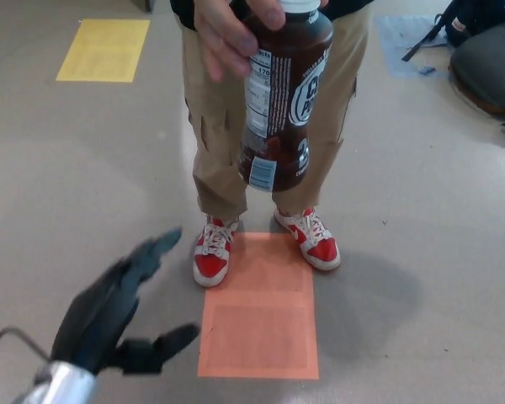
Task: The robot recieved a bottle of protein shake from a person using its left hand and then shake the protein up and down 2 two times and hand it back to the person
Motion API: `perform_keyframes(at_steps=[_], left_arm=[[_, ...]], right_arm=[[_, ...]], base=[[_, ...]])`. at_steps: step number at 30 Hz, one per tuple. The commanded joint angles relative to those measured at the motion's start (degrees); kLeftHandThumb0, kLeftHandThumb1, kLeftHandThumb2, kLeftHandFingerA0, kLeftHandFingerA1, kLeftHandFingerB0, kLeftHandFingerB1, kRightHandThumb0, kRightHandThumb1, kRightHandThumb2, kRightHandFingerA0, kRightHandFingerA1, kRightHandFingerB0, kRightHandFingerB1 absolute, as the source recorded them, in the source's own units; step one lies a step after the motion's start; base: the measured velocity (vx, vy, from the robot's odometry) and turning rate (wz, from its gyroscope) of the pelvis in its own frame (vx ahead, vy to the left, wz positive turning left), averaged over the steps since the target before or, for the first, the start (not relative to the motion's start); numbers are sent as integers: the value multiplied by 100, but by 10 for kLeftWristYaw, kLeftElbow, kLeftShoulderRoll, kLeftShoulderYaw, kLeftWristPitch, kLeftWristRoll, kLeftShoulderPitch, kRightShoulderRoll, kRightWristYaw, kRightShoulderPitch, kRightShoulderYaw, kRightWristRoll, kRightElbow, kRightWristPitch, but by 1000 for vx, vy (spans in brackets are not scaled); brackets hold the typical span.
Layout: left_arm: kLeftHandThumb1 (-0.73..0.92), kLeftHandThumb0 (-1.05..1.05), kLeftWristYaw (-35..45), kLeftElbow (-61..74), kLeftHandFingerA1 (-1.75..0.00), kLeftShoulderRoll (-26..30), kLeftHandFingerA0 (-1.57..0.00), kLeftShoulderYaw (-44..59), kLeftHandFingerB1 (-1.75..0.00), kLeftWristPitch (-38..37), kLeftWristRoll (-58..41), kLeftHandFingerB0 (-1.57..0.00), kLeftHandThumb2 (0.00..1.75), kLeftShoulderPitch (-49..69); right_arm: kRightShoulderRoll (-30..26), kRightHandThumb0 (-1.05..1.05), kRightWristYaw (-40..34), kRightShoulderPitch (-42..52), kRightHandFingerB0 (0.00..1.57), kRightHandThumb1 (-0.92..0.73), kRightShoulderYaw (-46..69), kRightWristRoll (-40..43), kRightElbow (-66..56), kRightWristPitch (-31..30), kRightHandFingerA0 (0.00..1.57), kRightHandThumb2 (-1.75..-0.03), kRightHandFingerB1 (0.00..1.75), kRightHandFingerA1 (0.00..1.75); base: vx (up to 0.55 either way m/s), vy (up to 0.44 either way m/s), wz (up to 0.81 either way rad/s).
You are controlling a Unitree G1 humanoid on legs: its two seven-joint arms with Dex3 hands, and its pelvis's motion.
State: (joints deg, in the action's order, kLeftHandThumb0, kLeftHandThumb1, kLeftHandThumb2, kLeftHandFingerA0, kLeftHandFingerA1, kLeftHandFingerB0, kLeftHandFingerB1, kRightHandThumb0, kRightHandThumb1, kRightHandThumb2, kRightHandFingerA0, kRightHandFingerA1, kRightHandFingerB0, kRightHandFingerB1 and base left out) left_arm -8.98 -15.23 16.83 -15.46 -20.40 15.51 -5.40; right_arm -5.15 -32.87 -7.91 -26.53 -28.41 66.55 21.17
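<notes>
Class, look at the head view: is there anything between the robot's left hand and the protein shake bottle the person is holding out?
Nothing visible blocks it. The left hand is open, low in the picture, and the bottle hangs above and to its right in the person's hand. Only floor and the person's leg and shoe show between them.

Person [269, 101] cut off above the waist, bottle [282, 101] cap cropped, label partly unreadable

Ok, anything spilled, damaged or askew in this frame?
Nothing stands out. The bottle hangs capped and slightly tilted in the person's hand, no spill on the floor. The left hand is open below it, not touching.
</notes>
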Motion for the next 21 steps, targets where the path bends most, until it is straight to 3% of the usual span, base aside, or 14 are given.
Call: perform_keyframes(at_steps=[1,3,4,8,10,18,21], left_arm=[[44,-72,245,172,-17,36,0,36,-16,222,-229,0,84,-77],[48,-79,268,194,-5,31,0,43,-4,277,-270,0,82,-112],[48,-78,271,200,-7,31,0,44,-6,291,-275,0,83,-119],[49,-82,279,226,-4,33,0,49,-4,362,-288,0,85,-154],[50,-84,282,231,-1,31,0,55,0,388,-302,0,85,-167],[50,-85,281,240,-2,27,0,87,0,503,-357,0,87,-223],[48,-86,286,234,0,27,0,94,-1,540,-371,0,84,-250]], right_arm=[[-14,-20,-99,-23,77,-76,-9,-36,26,64,96,-64,43,61],[-11,-21,-97,-26,77,-76,-4,-31,29,62,96,-65,43,59],[-11,-20,-98,-27,76,-76,-4,-32,30,61,95,-64,43,69],[-11,-22,-100,-30,76,-77,-6,-34,32,64,95,-64,43,67],[-11,-22,-96,-30,76,-77,-4,-32,32,62,93,-63,43,55],[-9,-22,-97,-30,77,-75,-2,-31,34,63,94,-63,43,66],[-9,-22,-98,-30,78,-75,-3,-32,34,64,96,-64,44,56]], base=[[0,0,0],[0,0,0],[0,0,0],[0,0,0],[0,0,0],[0,0,0],[0,0,0]])
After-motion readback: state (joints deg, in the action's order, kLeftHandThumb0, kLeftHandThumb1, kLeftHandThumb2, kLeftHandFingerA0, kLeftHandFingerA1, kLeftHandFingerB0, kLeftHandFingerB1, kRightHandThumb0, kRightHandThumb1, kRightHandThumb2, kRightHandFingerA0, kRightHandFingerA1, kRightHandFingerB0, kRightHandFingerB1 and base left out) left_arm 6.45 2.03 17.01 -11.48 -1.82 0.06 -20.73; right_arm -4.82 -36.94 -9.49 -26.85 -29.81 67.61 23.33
